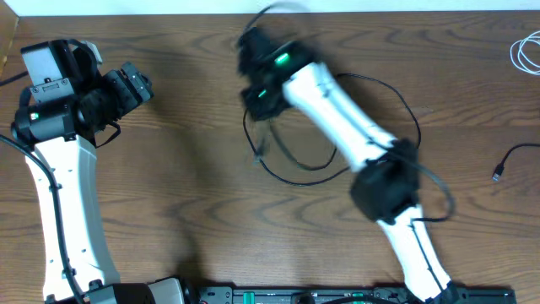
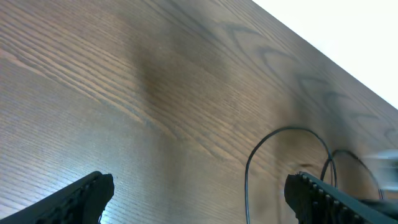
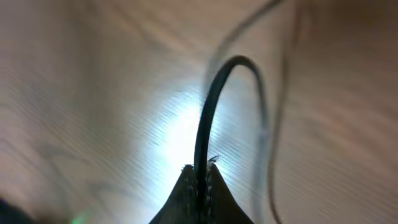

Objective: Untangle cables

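A thin black cable [image 1: 291, 173] lies in loose loops on the wooden table, mid-frame in the overhead view. My right gripper [image 1: 253, 44] is at the far middle of the table, blurred, and is shut on a black cable [image 3: 208, 112] that arches up from its fingertips [image 3: 200, 169]. My left gripper [image 1: 139, 84] is open and empty at the far left, its jaws [image 2: 199, 193] wide apart above the table; a black cable loop [image 2: 273, 143] shows between them farther off. A white cable [image 1: 527, 52] lies coiled at the far right edge. Another black cable end [image 1: 506, 162] lies at the right.
The wooden table [image 1: 186, 169] reaches a white far edge. A black rail [image 1: 337, 295] runs along the near edge between the arm bases.
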Motion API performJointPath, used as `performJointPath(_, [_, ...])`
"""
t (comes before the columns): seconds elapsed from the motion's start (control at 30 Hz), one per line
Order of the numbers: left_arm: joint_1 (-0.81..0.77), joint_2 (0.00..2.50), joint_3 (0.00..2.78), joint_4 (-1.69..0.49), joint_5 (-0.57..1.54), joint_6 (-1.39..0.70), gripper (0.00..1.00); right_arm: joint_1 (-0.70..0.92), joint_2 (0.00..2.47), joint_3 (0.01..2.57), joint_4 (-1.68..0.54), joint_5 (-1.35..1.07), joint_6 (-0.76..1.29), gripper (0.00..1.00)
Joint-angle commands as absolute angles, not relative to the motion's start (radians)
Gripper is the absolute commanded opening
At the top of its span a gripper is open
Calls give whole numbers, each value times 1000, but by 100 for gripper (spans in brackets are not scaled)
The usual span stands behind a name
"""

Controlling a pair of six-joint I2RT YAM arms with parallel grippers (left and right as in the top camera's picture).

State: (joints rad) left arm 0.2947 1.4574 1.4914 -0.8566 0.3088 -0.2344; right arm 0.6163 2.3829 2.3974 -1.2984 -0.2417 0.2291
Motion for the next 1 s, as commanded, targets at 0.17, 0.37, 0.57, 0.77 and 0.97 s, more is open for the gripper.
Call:
performJointPath(0.17, [298, 1457, 1502, -859, 302, -218, 93, 433, 2326, 2383, -1414, -34, 164, 1])
performJointPath(0.37, [298, 1457, 1502, -859, 302, -218, 93, 368, 2373, 2305, -1304, 170, 266, 1])
performJointPath(0.57, [298, 1457, 1502, -859, 302, -218, 93, 334, 2428, 2220, -1137, 298, 294, 1])
performJointPath(0.77, [298, 1457, 1502, -862, 302, -218, 93, 326, 2458, 2212, -1061, 260, 254, 14])
performJointPath(0.97, [298, 1457, 1502, -863, 302, -218, 93, 342, 2480, 2211, -1056, 123, 196, 50])
